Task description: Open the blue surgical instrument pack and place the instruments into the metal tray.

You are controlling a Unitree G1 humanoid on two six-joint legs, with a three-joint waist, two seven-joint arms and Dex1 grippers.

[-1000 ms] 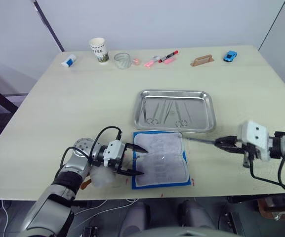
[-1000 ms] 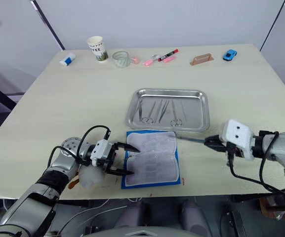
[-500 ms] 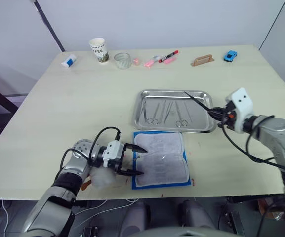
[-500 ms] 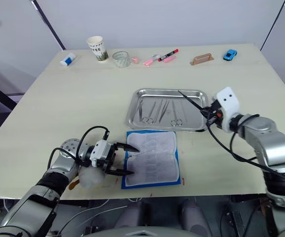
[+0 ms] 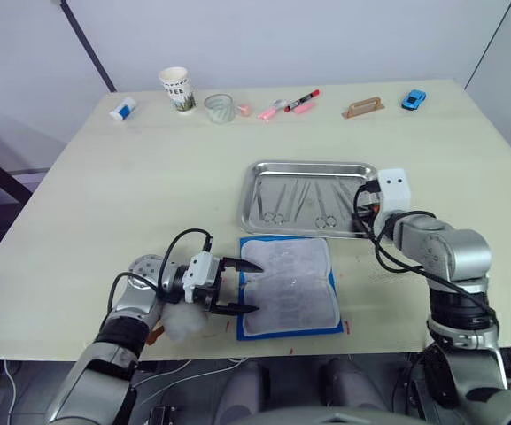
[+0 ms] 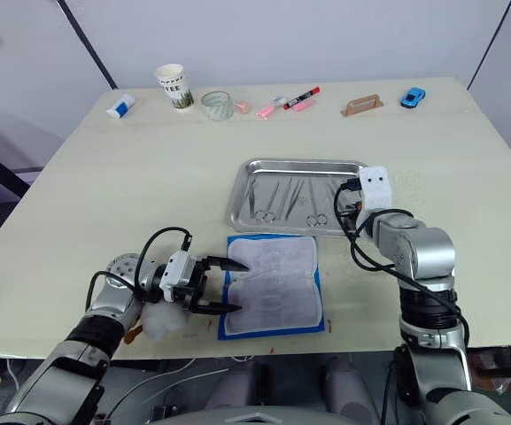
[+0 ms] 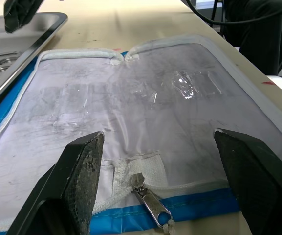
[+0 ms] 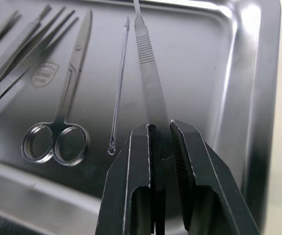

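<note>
The blue surgical instrument pack [image 5: 289,285] lies opened flat near the table's front edge, its clear lining [image 7: 141,103] facing up. My left gripper [image 5: 237,288] is open at the pack's left edge, one finger [image 7: 79,181] on either side of the zipper pull [image 7: 150,198]. The metal tray [image 5: 313,165] sits just behind the pack. Several instruments [image 5: 299,202] lie in it, among them scissors [image 8: 65,117] and a thin probe [image 8: 119,83]. Over the tray's right end, my right gripper [image 8: 160,129] is shut on a flat, slim instrument [image 8: 148,83] that points into the tray.
A white plush [image 5: 184,319] lies under my left forearm. Along the far edge stand a paper cup [image 5: 177,89], a glass [image 5: 220,108], markers [image 5: 289,104], a tan handle [image 5: 362,108], a blue toy car [image 5: 412,100] and a small white tube [image 5: 122,109].
My right arm has swung from the right of the pack to the tray's right end, carrying the slim instrument. The left gripper and the pack have stayed put.
</note>
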